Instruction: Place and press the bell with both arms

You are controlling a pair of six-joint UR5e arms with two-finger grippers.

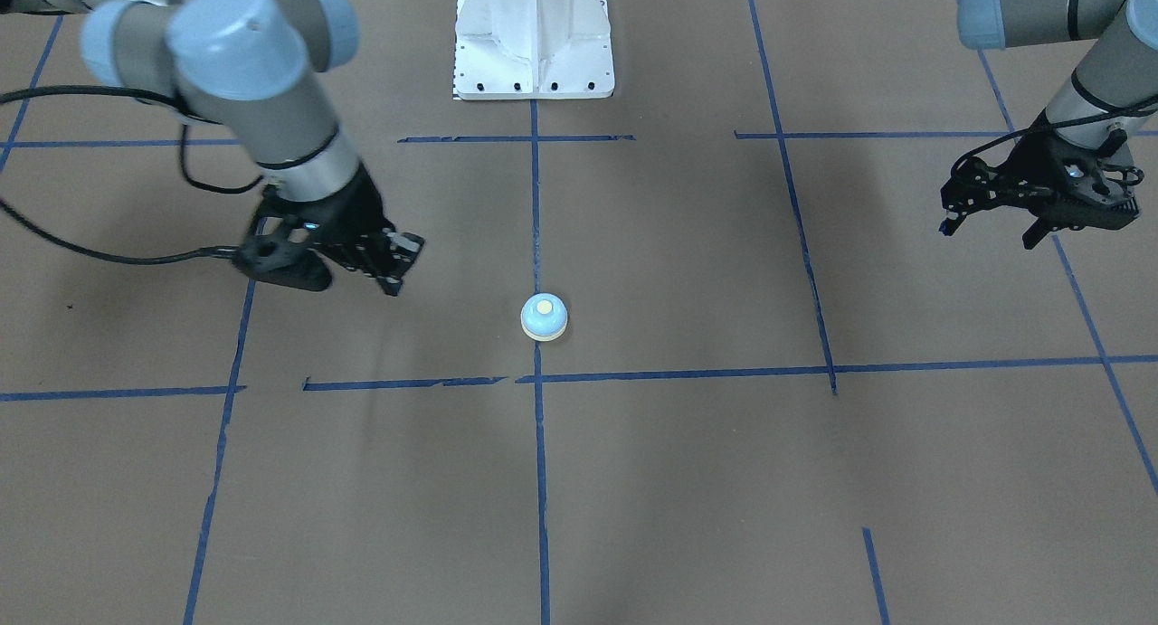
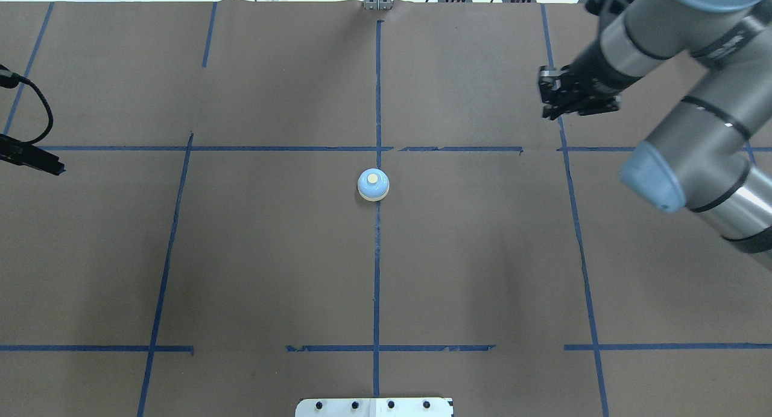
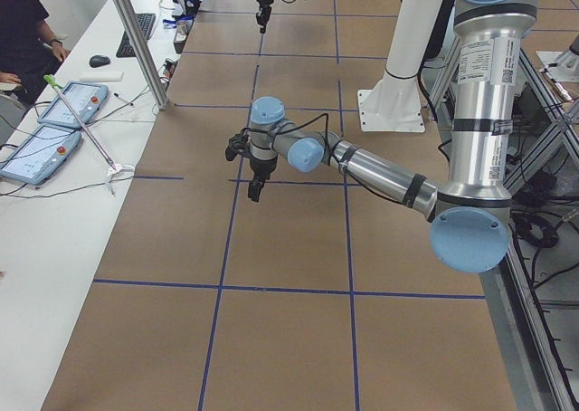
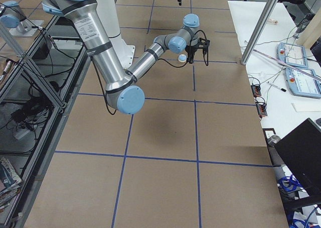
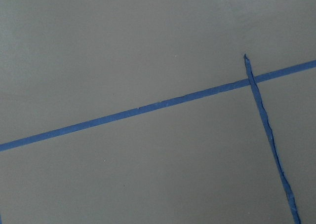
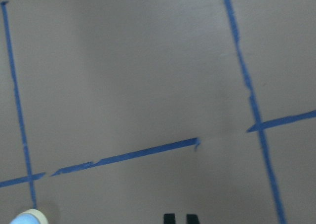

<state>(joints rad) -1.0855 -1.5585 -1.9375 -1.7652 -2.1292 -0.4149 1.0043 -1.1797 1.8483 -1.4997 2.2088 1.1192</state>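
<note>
The light-blue bell (image 1: 544,317) with its cream button stands upright on the brown table, on the centre tape line; it also shows in the overhead view (image 2: 373,184). It stands free, and neither gripper touches it. My right gripper (image 1: 398,265) hovers to the bell's side, about a gripper's length away, fingers together and empty; overhead it is far right of the bell (image 2: 547,95). Its wrist view shows the bell's edge (image 6: 24,218) at the bottom left. My left gripper (image 1: 988,230) is far off on the other side, fingers spread, empty.
The white bolted pedestal (image 1: 534,42) stands at the robot's side of the table, in line with the bell. Blue tape lines (image 1: 536,200) cross the brown surface. In the exterior left view, a side table holds tablets (image 3: 54,130), with a metal post (image 3: 136,40) and a seated person (image 3: 23,31).
</note>
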